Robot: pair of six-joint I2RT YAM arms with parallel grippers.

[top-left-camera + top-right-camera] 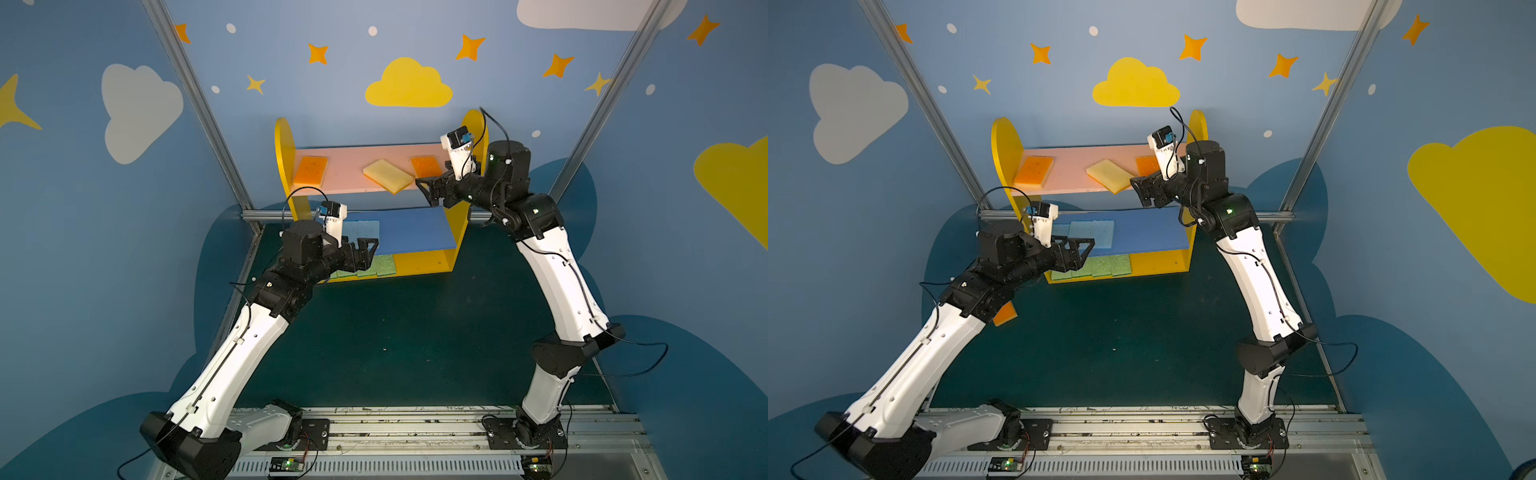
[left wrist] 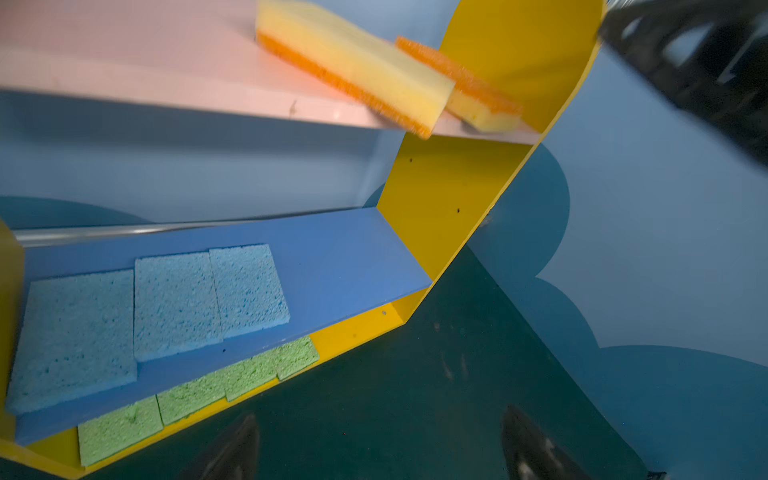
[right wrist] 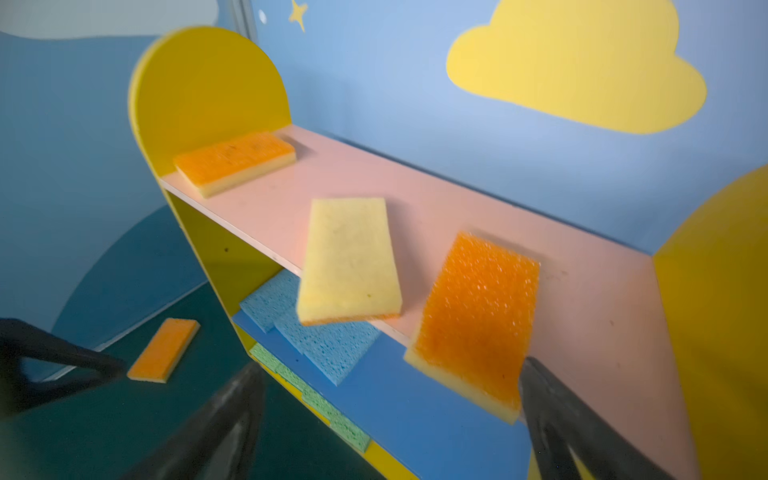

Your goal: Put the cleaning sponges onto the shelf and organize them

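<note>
**Shelf** (image 1: 286, 141): stands at 12 o'clock on the desk (image 1: 395, 332).
- Bottom board: four green sponges (image 2: 191, 395) in a row toward the 9 o'clock end.
- Blue board (image 2: 332, 257): three light blue sponges (image 2: 174, 303) side by side at the same end.
- Pink board (image 1: 353, 156):
  - The 9 o'clock orange sponge (image 1: 309, 170) lies flat.
  - The yellow-face sponge (image 1: 388, 175) sits mid-board, skewed, with one corner past the front edge.
  - The 3 o'clock orange sponge (image 3: 478, 316) has its near end about at the front edge.

**Loose sponge** (image 1: 1005, 314): orange face up, flat on the desk at 9 o'clock, partly under the left arm, not yet shelved.

**Left jaws:** wide and empty, in front of the blue board.

**Right jaws:** wide and empty, in front of the pink board. One finger is just beside the 3 o'clock orange sponge; whether it touches cannot be told.

**Hazards, as judged:**
1. The 3 o'clock orange sponge tips off if that finger drags it on leaving.
2. The yellow-face sponge slides off if the pink board is bumped while the last sponge goes on.
3. The left arm, swinging low, pushes the loose sponge away.
4. The loose sponge lies thin and flat, so the jaws may scrape the desk or pinch only one edge.
</note>
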